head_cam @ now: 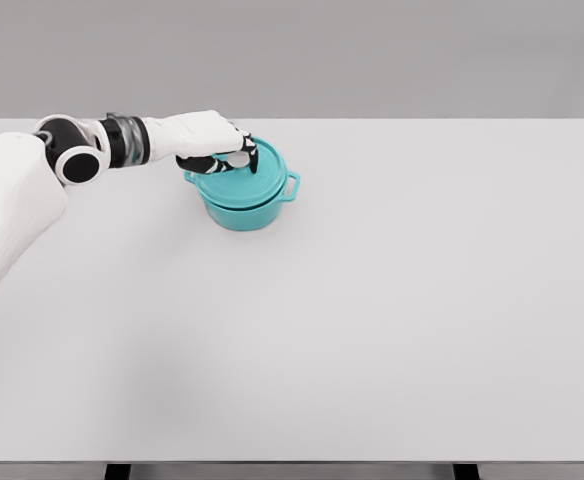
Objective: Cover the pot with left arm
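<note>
left robot hand point(220, 150) atop teal lidded pot point(244, 195)

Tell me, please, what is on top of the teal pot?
A teal lid sits on the pot, and the left hand rests over it, fingers curled at its centre. The knob and the pot's inside are hidden.

A white table point(392, 330) stands before a grey wall point(372, 50).
</note>
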Robot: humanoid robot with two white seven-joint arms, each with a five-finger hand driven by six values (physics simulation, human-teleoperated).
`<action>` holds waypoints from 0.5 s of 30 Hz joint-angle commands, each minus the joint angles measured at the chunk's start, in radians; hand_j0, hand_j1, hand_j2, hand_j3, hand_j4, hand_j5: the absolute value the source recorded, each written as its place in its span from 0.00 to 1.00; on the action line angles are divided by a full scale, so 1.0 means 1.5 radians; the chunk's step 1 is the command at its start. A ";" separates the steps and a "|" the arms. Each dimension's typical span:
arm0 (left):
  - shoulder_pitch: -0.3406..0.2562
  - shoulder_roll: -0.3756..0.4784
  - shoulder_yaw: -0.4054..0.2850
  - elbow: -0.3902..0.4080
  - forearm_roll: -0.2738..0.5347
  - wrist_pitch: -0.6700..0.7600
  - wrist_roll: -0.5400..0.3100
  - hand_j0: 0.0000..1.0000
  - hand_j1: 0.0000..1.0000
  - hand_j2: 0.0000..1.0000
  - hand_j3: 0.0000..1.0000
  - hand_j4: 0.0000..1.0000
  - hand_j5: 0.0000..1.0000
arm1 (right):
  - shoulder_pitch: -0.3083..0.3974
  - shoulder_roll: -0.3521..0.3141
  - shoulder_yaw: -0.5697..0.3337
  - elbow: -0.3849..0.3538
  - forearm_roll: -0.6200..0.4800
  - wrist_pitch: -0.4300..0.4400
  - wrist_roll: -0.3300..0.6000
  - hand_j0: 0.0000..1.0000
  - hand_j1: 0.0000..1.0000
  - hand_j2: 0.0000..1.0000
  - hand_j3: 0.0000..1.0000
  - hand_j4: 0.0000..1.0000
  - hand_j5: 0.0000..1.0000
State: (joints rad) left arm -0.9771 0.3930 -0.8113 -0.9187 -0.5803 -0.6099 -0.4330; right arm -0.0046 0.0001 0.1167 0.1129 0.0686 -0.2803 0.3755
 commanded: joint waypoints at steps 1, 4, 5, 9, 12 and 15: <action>0.000 0.001 0.000 0.000 -0.001 -0.001 -0.002 0.54 0.54 0.54 0.54 0.54 0.54 | 0.000 0.000 0.000 0.000 0.000 0.000 0.000 1.00 1.00 1.00 1.00 1.00 1.00; 0.001 0.001 0.000 0.001 -0.001 -0.001 -0.001 0.55 0.55 0.55 0.55 0.55 0.55 | 0.000 0.000 0.000 0.000 0.000 0.000 0.000 1.00 1.00 1.00 1.00 1.00 1.00; 0.001 0.001 0.000 0.001 -0.001 -0.001 -0.001 0.55 0.55 0.55 0.55 0.55 0.55 | 0.000 0.000 0.000 0.000 0.000 0.000 0.000 1.00 1.00 1.00 1.00 1.00 1.00; 0.001 0.001 0.000 0.001 -0.001 -0.001 -0.001 0.55 0.55 0.55 0.55 0.55 0.55 | 0.000 0.000 0.000 -0.001 0.000 0.000 0.000 1.00 1.00 1.00 1.00 1.00 1.00; 0.000 -0.001 0.000 0.000 -0.001 -0.001 -0.001 0.55 0.55 0.55 0.55 0.55 0.55 | 0.000 0.000 0.000 0.000 0.000 0.000 0.000 1.00 1.00 1.00 1.00 1.00 1.00; 0.001 -0.001 0.000 -0.002 0.006 -0.001 -0.001 0.55 0.55 0.55 0.55 0.55 0.55 | 0.000 0.000 0.000 0.000 0.000 0.000 0.000 1.00 1.00 1.00 1.00 1.00 1.00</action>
State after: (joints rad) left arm -0.9756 0.3926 -0.8109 -0.9204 -0.5748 -0.6096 -0.4319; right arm -0.0046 0.0001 0.1167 0.1128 0.0685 -0.2803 0.3755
